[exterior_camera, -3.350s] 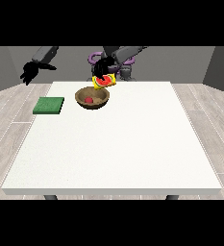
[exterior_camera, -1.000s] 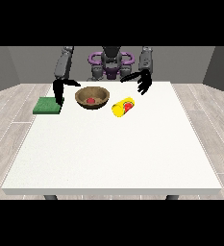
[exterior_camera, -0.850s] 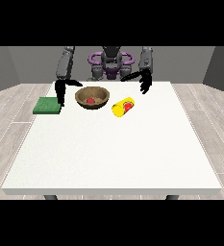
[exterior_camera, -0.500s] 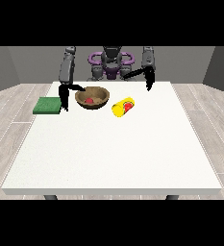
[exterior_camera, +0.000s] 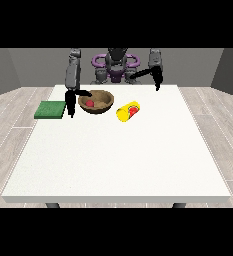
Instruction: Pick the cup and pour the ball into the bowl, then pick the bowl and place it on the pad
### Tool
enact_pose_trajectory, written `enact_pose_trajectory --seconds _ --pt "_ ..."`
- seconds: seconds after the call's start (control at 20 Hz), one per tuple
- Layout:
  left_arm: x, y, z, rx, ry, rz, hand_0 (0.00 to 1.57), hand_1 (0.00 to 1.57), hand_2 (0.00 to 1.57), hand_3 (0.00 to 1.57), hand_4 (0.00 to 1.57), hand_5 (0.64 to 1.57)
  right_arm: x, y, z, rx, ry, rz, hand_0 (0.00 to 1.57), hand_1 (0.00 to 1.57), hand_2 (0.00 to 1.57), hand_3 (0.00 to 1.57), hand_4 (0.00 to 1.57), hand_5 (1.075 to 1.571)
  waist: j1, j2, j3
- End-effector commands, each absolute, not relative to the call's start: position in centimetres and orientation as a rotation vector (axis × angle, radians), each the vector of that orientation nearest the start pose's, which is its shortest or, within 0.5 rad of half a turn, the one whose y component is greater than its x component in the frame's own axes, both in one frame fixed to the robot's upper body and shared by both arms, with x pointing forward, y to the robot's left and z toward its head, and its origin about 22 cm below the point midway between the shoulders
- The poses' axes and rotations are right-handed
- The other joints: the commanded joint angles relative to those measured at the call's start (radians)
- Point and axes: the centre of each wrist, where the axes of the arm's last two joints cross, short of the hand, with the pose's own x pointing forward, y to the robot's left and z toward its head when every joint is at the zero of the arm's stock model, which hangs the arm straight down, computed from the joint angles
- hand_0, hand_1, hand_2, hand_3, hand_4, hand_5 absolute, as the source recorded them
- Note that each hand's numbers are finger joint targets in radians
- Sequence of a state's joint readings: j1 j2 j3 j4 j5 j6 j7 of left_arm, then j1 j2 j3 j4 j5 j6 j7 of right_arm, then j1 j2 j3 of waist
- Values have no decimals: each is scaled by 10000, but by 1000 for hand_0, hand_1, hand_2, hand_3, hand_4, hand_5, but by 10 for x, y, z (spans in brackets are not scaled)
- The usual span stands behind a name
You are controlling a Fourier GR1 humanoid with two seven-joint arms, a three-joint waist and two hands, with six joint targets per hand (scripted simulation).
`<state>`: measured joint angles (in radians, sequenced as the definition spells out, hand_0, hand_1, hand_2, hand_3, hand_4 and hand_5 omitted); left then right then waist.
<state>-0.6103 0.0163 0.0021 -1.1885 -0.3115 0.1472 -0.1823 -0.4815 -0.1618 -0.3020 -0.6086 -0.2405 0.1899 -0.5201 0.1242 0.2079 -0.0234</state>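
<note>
A brown wooden bowl (exterior_camera: pixel 99 101) stands at the table's far left, with a red ball (exterior_camera: pixel 89 103) inside it. A yellow cup (exterior_camera: pixel 128 110) with a red picture on its outside lies on its side just right of the bowl. The green pad (exterior_camera: pixel 50 109) lies flat to the bowl's left. The hand at the view's left (exterior_camera: pixel 71 104) hangs between pad and bowl, its thumb reaching over the bowl's left rim and its fingers pointing down outside it. The hand at the view's right (exterior_camera: pixel 157 81) is raised near the table's far edge, away from the cup, holding nothing.
The white table (exterior_camera: pixel 118 165) stretches wide toward the camera. The robot's torso (exterior_camera: pixel 116 67) stands behind the far edge. Grey plank floor surrounds the table.
The cup, earlier tipped over the bowl, now lies on the table. The hand at the view's left has come down to the bowl's rim. The hand at the view's right has drawn back and up.
</note>
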Motion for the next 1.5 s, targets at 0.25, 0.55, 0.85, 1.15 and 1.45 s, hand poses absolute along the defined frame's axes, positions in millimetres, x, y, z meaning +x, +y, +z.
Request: enact_pose_trajectory --seconds 0.25,0.55,0.85,1.15,1.45 --pt "371 193 56 2578 -18500 -3119 0 0 0 0 0 1564 348 -233 -68 1856 -14588 -2198 0 0 0 0 384 1552 -634 -869 235" --pt "372 184 84 1971 -19394 -3657 0 0 0 0 0 1567 311 -253 -110 -406 -13235 -1887 1570 1570 1571 823 656 1570 283 -98 236" --pt "368 193 63 1952 -18808 -3494 0 0 0 0 0 1569 332 -256 -87 -1403 -12104 -1385 1571 1571 1571 1571 1034 1551 208 -800 219" --pt "366 244 52 2130 -18048 -2835 0 0 0 0 0 1570 355 -253 -58 -1874 -11832 -1083 1571 1571 1571 1571 1020 1552 -359 -1464 231" --pt "351 278 13 3201 -17457 -2039 0 0 0 0 0 1570 384 -254 -7 -790 -11508 -678 1571 1571 1571 1571 1048 1553 -1368 -1959 228"
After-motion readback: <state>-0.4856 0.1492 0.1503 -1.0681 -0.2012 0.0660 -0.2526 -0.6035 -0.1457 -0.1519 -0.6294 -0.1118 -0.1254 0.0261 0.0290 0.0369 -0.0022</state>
